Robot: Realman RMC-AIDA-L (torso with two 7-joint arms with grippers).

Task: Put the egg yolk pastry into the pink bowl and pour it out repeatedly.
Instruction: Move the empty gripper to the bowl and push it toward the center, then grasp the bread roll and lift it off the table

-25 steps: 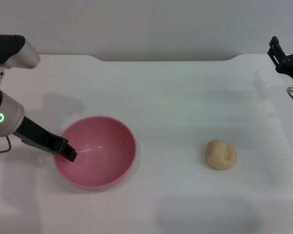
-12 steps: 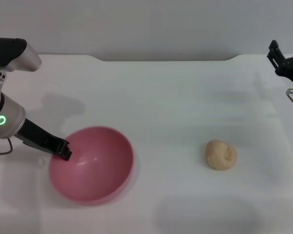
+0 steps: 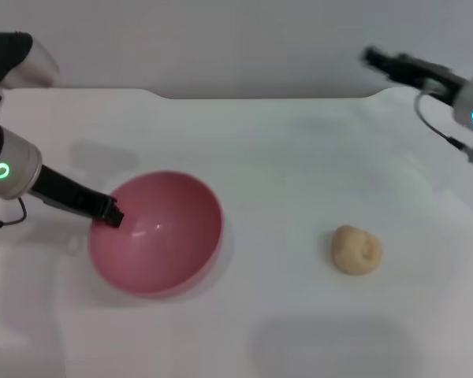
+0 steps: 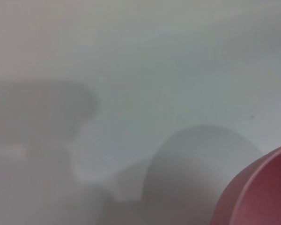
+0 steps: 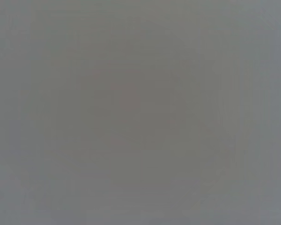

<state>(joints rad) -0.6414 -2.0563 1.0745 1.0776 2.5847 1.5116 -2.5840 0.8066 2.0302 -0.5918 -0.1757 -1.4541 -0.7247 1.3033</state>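
Note:
The pink bowl (image 3: 162,236) sits at the left of the white table, empty, its opening tipped slightly toward the right. My left gripper (image 3: 110,213) is shut on the bowl's left rim. A slice of the pink bowl (image 4: 264,194) shows in the left wrist view. The egg yolk pastry (image 3: 357,250), a pale lumpy bun, lies alone on the table to the right of the bowl, well apart from it. My right gripper (image 3: 382,60) hangs high over the far right edge of the table, blurred by motion. The right wrist view shows only plain grey.
The white table (image 3: 284,173) has a raised back edge with a notch in the middle. Nothing else lies between the bowl and the pastry.
The left gripper has shifted the bowl slightly back and to the right, changing its tilt. The right arm has swung leftward along the far edge. The pastry has stayed put.

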